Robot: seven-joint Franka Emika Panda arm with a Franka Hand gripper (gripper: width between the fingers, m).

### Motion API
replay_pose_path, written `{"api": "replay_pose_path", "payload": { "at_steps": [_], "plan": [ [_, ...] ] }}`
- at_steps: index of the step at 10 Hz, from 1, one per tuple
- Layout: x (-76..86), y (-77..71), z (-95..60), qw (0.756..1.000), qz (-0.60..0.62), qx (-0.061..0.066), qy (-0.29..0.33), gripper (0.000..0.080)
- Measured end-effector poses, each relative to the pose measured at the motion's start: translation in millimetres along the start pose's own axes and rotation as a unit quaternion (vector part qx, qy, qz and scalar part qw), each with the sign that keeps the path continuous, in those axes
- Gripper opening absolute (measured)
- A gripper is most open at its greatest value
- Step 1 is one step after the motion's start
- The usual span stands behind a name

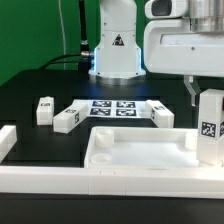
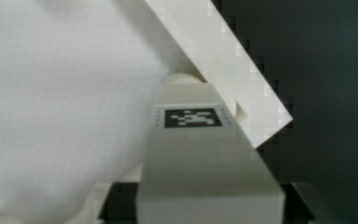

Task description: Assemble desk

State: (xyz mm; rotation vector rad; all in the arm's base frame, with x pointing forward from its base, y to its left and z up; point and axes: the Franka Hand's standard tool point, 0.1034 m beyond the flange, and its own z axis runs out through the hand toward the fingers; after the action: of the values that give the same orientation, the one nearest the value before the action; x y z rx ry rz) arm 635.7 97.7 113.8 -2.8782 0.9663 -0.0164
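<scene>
White plastic block leg [image 1: 210, 125] upright, pinched by tool [image 2: 202, 205], in corner of rimmed tray-like tabletop [image 1: 140, 160].

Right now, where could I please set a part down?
Free: black table between the border rail on the exterior view's left and the nearest leg. Crowded: loose legs flanking the marker board; the gripper holds a fourth leg at the tabletop's corner.

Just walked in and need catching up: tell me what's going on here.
The arm's end effector is gripping one white leg upright at the tabletop's end on the exterior view's right. Three more legs lie loose beside the marker board, behind the tabletop; none looks attached yet.
</scene>
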Motion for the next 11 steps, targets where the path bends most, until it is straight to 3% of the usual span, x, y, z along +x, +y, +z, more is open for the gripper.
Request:
{"api": "replay_pose_path", "payload": {
  "at_steps": [2, 6, 11],
  "plan": [
    [-0.7, -1.2, -0.3, 1.0, -0.029, 0.0, 0.0, 0.0615],
    [3.0, 2.2, 0.8, 0.975, -0.222, 0.0, 0.001, 0.0649],
    [5.5, -2.2, 0.9, 0.912, -0.409, -0.003, 0.016, 0.0649]
  ]
}}
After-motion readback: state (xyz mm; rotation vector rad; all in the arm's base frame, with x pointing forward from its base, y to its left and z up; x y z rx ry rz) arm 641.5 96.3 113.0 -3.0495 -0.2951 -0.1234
